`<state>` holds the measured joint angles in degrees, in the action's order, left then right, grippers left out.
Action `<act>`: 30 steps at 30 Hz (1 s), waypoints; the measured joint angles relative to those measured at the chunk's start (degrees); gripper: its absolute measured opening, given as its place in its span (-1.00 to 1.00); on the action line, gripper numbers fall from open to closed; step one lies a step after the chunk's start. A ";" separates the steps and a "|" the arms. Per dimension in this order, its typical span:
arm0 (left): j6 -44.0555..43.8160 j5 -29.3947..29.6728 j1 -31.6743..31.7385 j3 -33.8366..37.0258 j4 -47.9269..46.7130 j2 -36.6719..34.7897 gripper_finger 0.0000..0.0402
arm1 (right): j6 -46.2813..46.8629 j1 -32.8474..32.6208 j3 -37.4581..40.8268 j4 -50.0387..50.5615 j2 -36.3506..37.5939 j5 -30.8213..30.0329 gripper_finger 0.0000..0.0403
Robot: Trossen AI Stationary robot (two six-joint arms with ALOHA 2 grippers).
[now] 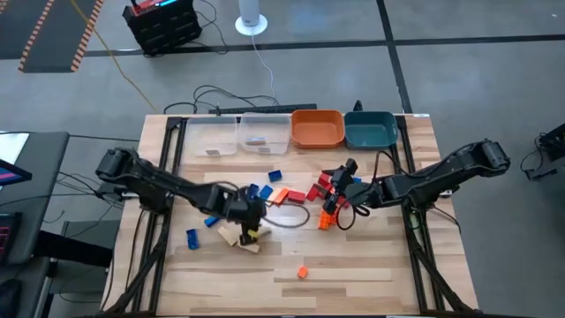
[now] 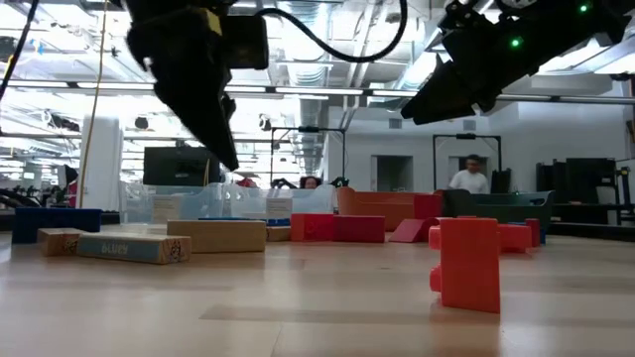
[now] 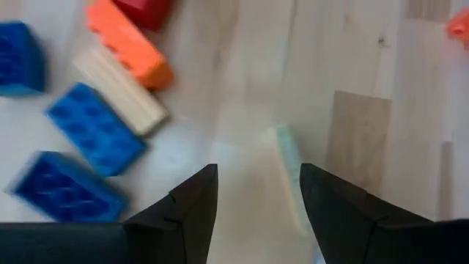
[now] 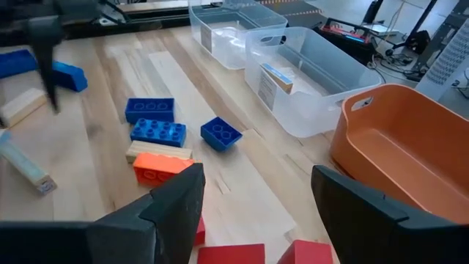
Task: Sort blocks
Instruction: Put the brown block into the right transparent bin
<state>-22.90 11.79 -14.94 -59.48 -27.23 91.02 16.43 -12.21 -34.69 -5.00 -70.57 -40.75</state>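
Observation:
The blocks lie scattered mid-table: blue ones, red ones, orange ones and tan ones, resting flat on the wood. My left gripper hovers open above the tan blocks; in its wrist view a blurred pale block shows below, between the fingers of my left gripper. My right gripper is open and raised over the red cluster. Its wrist view past my right gripper shows blue, tan, orange and red blocks.
Along the far edge stand two clear bins, one holding a block, then an orange bin and a teal bin. A lone orange block lies near the near edge. A dark cable loops mid-table. A person stands in the room behind.

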 joint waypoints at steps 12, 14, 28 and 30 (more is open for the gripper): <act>-11.24 -0.08 -4.55 0.02 5.31 9.49 -0.07 | 0.03 -0.15 0.01 -0.12 0.00 0.00 0.40; -11.63 0.06 -4.57 0.02 5.35 10.27 -0.07 | 0.04 -0.15 0.01 -0.12 0.00 0.00 0.40; 1.06 5.94 -3.25 0.02 4.95 11.19 -0.78 | 0.10 -0.15 0.01 -0.14 0.00 -0.01 0.40; 2.25 4.10 -1.55 0.02 4.18 10.12 -0.78 | 0.22 -0.15 0.01 -0.15 0.00 -0.02 0.40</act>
<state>-20.65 15.90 -16.49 -59.46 -23.05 101.14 16.64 -12.36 -34.68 -5.15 -70.57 -40.77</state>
